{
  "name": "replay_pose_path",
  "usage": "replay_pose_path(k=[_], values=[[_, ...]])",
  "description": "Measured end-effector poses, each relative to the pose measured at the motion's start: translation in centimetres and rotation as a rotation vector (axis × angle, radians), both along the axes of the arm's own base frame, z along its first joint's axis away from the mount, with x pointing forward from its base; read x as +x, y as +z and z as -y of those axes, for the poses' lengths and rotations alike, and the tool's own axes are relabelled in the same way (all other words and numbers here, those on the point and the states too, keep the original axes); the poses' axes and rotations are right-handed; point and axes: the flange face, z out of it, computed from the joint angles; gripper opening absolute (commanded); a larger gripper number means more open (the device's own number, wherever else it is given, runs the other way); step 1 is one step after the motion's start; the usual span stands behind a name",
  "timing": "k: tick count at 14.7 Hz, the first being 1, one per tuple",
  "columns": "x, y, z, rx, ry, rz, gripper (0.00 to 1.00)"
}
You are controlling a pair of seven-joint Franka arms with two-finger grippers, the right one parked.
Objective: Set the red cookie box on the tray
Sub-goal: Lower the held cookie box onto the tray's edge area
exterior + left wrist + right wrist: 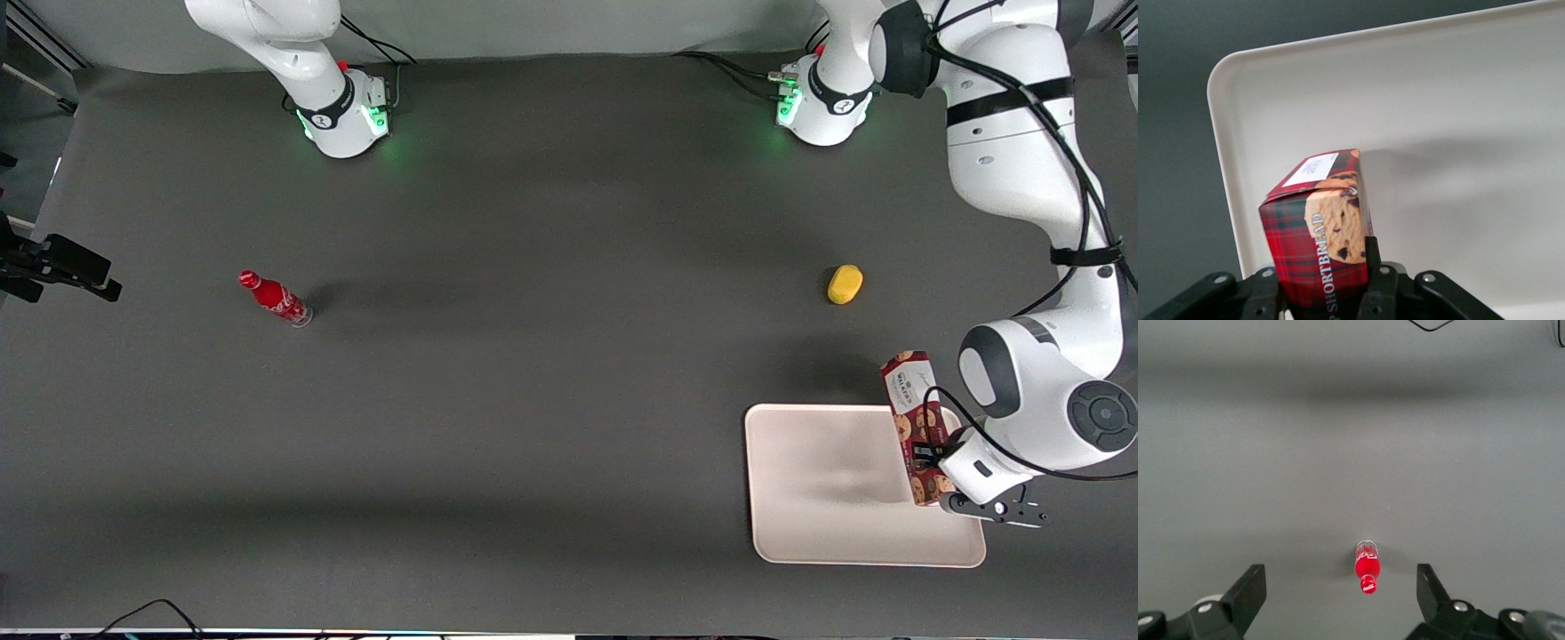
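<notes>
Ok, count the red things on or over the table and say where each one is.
2. The long dark-red tartan cookie box is gripped in the left tool over the cream-white rectangular tray; the small red bottle stands toward the parked arm's end.

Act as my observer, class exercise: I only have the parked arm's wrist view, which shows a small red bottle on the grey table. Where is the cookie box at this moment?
Observer: The red cookie box is clamped in the gripper above the tray, at the tray's edge toward the working arm's end of the table.
Operator: Is the box on the tray surface?
Observer: Cannot tell for sure; in the left wrist view the red cookie box casts a shadow on the tray, with its white-labelled end pointing away from the gripper.
Operator: Anything else near the tray?
Observer: A yellow object lies on the table, farther from the front camera than the tray.
</notes>
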Motion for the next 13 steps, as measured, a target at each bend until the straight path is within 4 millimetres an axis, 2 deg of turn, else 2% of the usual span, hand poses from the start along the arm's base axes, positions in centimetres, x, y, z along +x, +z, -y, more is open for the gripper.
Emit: replay_pose_path(k=[2, 7, 10, 13], values=[[0.3, -0.6, -0.4, 0.004, 0.004, 0.005, 0.00], [1.3, -0.2, -1.7, 0.014, 0.006, 0.030, 0.00], [2.1, -0.5, -3.2, 0.026, 0.007, 0.045, 0.00], [2.9, -0.8, -3.7, 0.035, 0.004, 0.060, 0.00]])
